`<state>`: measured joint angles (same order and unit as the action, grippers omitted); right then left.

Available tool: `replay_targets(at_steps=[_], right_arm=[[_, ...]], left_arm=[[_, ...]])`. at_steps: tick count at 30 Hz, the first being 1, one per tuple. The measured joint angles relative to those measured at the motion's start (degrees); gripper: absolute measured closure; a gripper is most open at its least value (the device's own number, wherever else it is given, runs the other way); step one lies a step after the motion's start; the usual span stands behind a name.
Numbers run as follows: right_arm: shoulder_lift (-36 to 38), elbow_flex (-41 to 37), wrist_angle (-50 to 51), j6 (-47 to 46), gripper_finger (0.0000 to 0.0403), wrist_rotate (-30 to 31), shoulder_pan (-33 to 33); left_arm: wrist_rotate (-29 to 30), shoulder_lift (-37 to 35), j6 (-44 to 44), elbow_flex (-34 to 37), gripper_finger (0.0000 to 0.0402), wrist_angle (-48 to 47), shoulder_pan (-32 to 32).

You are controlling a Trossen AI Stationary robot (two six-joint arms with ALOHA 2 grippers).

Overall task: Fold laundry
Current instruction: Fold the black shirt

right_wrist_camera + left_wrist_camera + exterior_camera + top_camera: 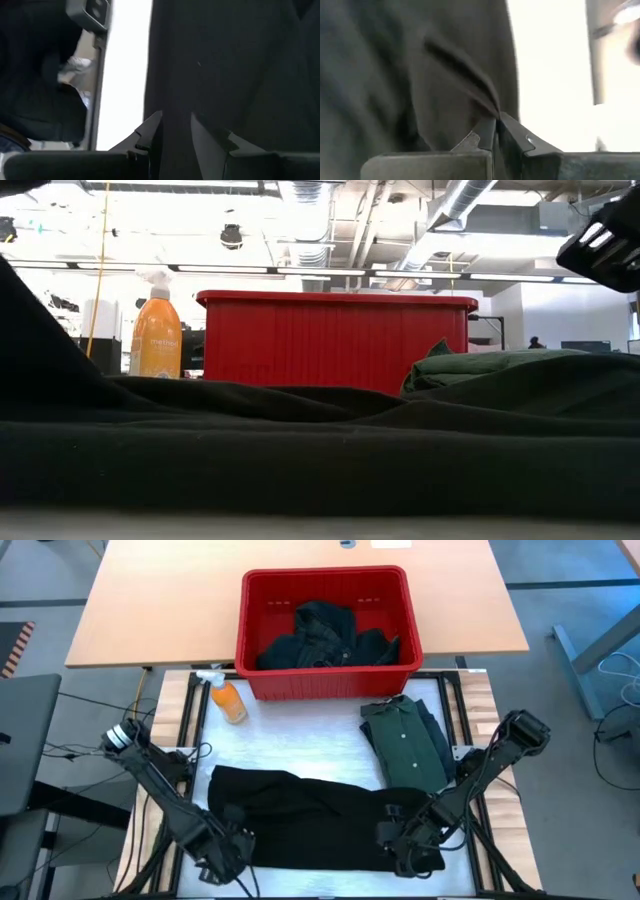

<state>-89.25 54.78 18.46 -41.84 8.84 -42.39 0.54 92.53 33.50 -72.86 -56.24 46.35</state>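
White matting covers the work table [300, 745], and across the lower middle of the high view I have a black garment [300, 815] spread out flat, wide side running left to right. That is the piece I am working on, and it lies that way so both arms can reach its near edge at once.

My left gripper [222, 858] sits at the lower left of the high view, on the garment's near left corner. In its wrist view the two fingers are pressed together with a thin ridge of the black garment [420, 75] pinched between them, so I read it as clamped on the cloth. My right gripper [412, 850] is at the lower right of centre, on the near right part of the same hem. Its wrist view shows a band of the black garment [230, 65] lying flat beneath the open fingers, which looks like no grip yet, unlike the pinch on the left.

With only the left gripper holding cloth, I judge the next step is to move the grippers to the garment's far edge, leaving the near edge in place and unfolded.

A folded green shirt [405, 740] rests to the right of centre, just beyond the black piece, apparently already done and parked out of the way. More dark laundry [322, 635] waits in the red basket [255, 600] at the top centre. An orange spray bottle [228, 698] lies beside the basket's left corner, clear of the fold path.
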Motion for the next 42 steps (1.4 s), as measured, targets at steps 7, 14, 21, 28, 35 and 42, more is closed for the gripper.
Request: replay_targets(at_steps=[7, 14, 21, 28, 35, 42], right_arm=[[0.00, 0.00, -5.46, 1.81, 0.0275, 0.02, -0.28], [0.00, 0.00, -7.42, 1.79, 0.0275, 0.07, -0.47], [0.00, 0.00, -8.44, 3.35, 0.0275, 0.37, -0.35], [0.00, 0.00, -13.45, 11.05, 0.0275, 3.01, 1.70], [0.55, -0.02, -5.66, 9.87, 0.0275, 5.53, 7.54], [4.92, -0.02, -0.26, 10.58, 0.0275, 2.86, 13.44]], left_arm=[[1.83, 1.40, -0.96, 0.95, 0.0401, 6.64, -3.38], [-1.10, 1.36, -0.04, 4.74, 0.0372, 3.47, -5.29], [-7.16, 1.36, -0.51, 5.05, 0.0307, 6.54, -4.34], [-6.26, -0.62, 0.61, 5.03, 0.0282, 0.05, -3.89], [13.40, -5.13, 6.45, 5.03, 0.0287, -11.85, -4.08], [17.74, -9.91, -5.11, 9.09, 0.0287, 1.08, -18.28]])
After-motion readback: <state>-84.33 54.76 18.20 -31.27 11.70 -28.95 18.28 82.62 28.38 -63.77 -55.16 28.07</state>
